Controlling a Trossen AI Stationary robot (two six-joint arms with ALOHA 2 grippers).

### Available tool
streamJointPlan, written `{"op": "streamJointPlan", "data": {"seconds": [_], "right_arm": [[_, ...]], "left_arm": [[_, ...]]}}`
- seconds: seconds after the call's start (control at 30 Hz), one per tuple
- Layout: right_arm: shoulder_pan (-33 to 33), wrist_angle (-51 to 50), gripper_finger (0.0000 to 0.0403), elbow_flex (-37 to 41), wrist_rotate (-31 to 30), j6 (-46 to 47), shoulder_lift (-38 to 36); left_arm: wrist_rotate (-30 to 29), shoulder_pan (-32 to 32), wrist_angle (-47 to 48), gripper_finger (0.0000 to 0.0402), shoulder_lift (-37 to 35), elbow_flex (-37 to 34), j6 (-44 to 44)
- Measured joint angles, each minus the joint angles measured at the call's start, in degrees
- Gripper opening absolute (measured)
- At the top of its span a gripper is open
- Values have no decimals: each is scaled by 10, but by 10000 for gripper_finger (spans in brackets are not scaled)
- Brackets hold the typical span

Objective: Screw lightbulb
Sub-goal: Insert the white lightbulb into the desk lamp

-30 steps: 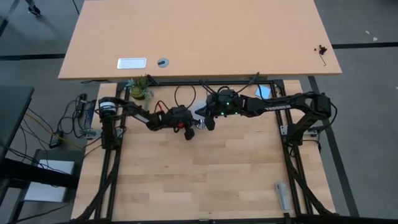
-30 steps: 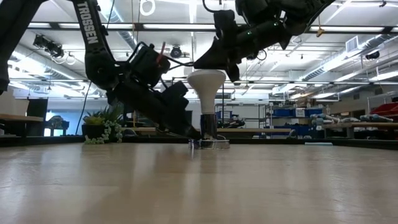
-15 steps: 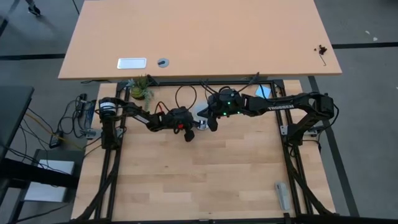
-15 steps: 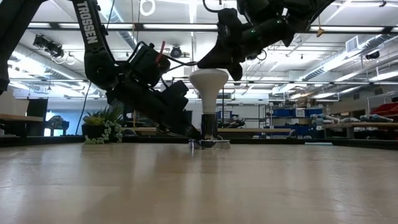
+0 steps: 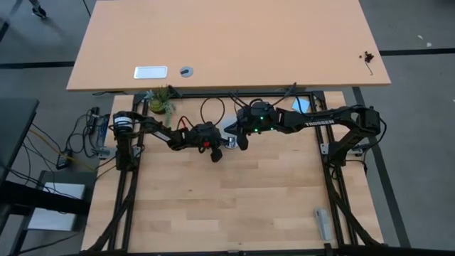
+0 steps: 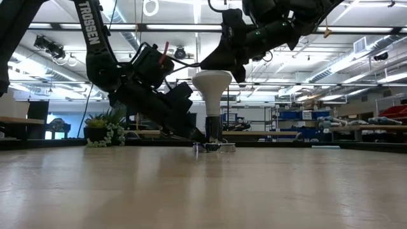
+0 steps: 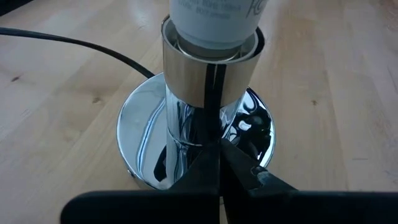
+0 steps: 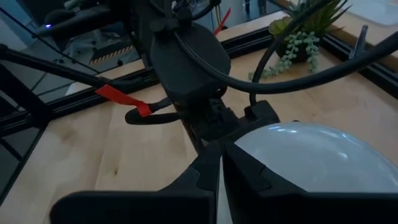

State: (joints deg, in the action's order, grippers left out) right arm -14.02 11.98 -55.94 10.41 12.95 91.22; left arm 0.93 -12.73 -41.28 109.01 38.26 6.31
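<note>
The white lightbulb (image 6: 212, 86) stands upright with its narrow base in a chrome socket (image 7: 208, 68), which stands on a round silver disc (image 7: 143, 130) at the far middle of the table. Its globe also shows in the right wrist view (image 8: 311, 162). My left gripper (image 6: 200, 138) is shut and low at the foot of the socket. My right gripper (image 6: 222, 63) is shut just above the globe. In the high view my left gripper (image 5: 225, 144) and my right gripper (image 5: 239, 137) meet over the bulb (image 5: 230, 128). My left gripper's shut fingertips (image 7: 219, 152) rest on the disc's top (image 7: 249, 134), right at the foot of the socket column. They slant down from the table's left side. The disc lies flat on the table. My right gripper's shut fingers (image 8: 217, 168) lie against the top of the globe (image 8: 267, 146), coming from above and the table's right. The bulb stands upright in the socket.
A black cord (image 7: 74, 42) runs from the disc toward the far edge. A small potted plant (image 5: 160, 103) stands at the far left of the frame. A grey object (image 5: 323, 224) lies at the near right. A second, larger table (image 5: 227, 43) stands beyond.
My right gripper has shifted slightly over the globe's top. The bulb stays upright in the socket, and my left gripper stays at the disc.
</note>
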Motion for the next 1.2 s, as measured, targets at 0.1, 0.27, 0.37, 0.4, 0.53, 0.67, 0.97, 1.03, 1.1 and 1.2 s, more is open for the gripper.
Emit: {"op": "streamJointPlan", "data": {"seconds": [0.1,0.27,0.37,0.4,0.53,0.67,0.97,1.03,1.1,1.2], "right_arm": [[0,0,28,0,-1,0,-3],[-1,-3,29,1,-4,0,-14],[-1,-1,30,2,-5,0,-20],[-1,1,31,2,-5,0,-22],[-1,3,42,1,-8,0,-22],[-1,5,63,1,-19,0,-22],[-25,-21,93,0,-20,-13,-80],[-31,-35,85,-1,-20,-22,-97],[-35,-51,71,0,-20,-26,-109],[-38,-71,42,-1,-21,-34,-119]], "left_arm": [[0,0,-2,3,0,0,0],[4,1,-5,3,1,0,0],[7,1,-7,3,1,0,0],[7,1,-7,3,1,0,0],[7,1,-9,3,1,-1,0],[7,1,-9,3,1,-1,0],[12,3,33,3,-39,-4,-6],[12,3,37,3,-52,-2,-12],[10,2,54,3,-63,-2,-14],[6,5,82,3,-77,-3,-14]]}}
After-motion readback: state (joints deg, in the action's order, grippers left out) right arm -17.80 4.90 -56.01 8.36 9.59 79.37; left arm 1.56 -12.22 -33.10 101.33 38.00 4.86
